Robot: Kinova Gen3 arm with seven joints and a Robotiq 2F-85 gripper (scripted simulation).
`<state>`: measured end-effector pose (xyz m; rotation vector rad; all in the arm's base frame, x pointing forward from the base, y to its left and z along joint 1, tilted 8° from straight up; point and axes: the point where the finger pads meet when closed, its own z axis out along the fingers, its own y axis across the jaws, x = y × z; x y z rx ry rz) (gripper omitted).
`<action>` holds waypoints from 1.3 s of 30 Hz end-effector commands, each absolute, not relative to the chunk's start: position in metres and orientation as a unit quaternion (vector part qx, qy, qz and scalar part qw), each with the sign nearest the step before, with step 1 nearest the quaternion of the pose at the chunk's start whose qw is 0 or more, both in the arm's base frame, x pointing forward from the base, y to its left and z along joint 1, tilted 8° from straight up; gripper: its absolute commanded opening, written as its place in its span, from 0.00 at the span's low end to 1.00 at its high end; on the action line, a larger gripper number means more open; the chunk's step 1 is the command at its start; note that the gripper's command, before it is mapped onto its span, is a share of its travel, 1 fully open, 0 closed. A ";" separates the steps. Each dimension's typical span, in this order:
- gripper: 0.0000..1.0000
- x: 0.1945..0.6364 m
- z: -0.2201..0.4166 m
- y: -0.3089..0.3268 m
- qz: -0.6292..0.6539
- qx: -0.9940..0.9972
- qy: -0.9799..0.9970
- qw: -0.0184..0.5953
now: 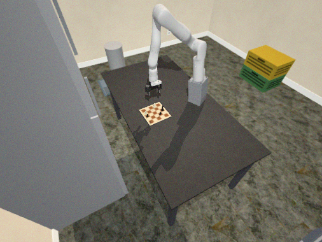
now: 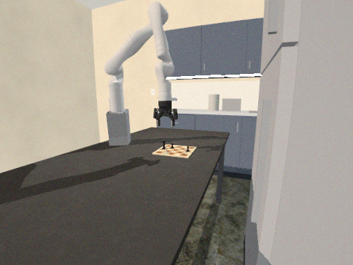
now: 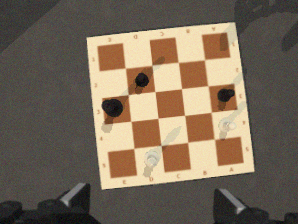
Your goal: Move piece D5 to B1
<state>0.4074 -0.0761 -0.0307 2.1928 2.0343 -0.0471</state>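
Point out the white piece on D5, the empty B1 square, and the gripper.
White piece on D5 (image 3: pixel 151 158), wrist view, on its pale top.
B1 square (image 3: pixel 190 43), wrist view, on the bare light square.
Gripper (image 2: pixel 165 123), exterior view, midway between its open fingertips.
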 end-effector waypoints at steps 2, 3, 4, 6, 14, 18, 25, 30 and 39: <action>1.00 0.407 -0.031 -0.077 -0.018 0.719 0.691 0.075; 1.00 0.407 -0.032 -0.077 -0.019 0.712 0.698 0.074; 1.00 0.407 -0.032 -0.077 -0.021 0.703 0.707 0.074; 1.00 0.406 -0.034 -0.078 -0.025 0.681 0.728 0.073; 1.00 0.404 -0.042 -0.081 -0.041 0.571 0.817 0.066; 1.00 0.404 -0.048 -0.083 -0.052 0.465 0.882 0.059; 1.00 0.406 -0.058 -0.083 -0.061 0.288 0.954 0.049; 1.00 0.408 -0.063 -0.081 -0.063 0.182 0.980 0.044; 1.00 0.412 -0.070 -0.079 -0.062 0.053 0.996 0.039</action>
